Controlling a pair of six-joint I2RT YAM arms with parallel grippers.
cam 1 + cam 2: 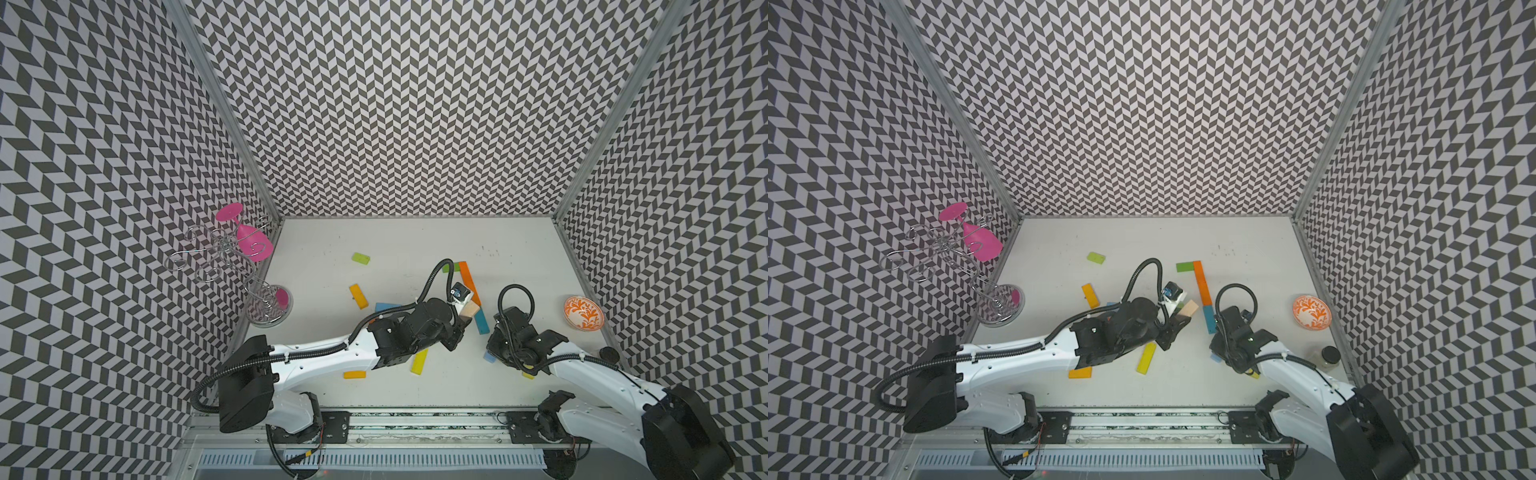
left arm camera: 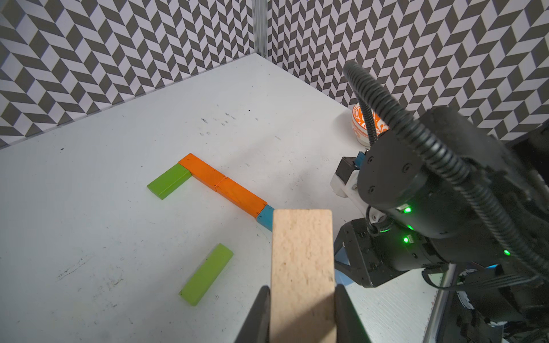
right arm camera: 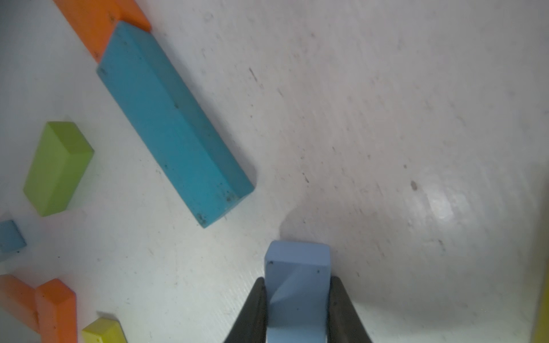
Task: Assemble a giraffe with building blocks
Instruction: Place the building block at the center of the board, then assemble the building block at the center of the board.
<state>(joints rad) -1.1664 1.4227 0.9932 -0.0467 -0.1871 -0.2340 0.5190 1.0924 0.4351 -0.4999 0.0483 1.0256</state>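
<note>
Fingers (image 2: 261,311) of your left hand (image 2: 302,289) pinch a pale wooden block (image 2: 301,252) by one end, and the rest of it sticks out past the fingertips over the table (image 2: 89,222). Your right hand (image 3: 297,280), close by, is clamped on a light blue block (image 3: 297,258) held low over the white surface; you cannot tell whether that block touches it. Just past both hands lies a flat row: a teal block (image 3: 175,124) end to end with two orange blocks (image 2: 222,184), and a green block (image 2: 169,181) set against the far orange end at a right angle. A second green block (image 2: 206,274) lies apart from the row. The table is white, scuffed and speckled with dark marks. Black-and-white chevron walls (image 1: 415,104) close it in on three sides. An orange-patterned bowl (image 1: 583,312) sits by the right wall, and a wire rack (image 1: 216,266) at the left wall holds a pink glass (image 1: 249,243) upside down.
</note>
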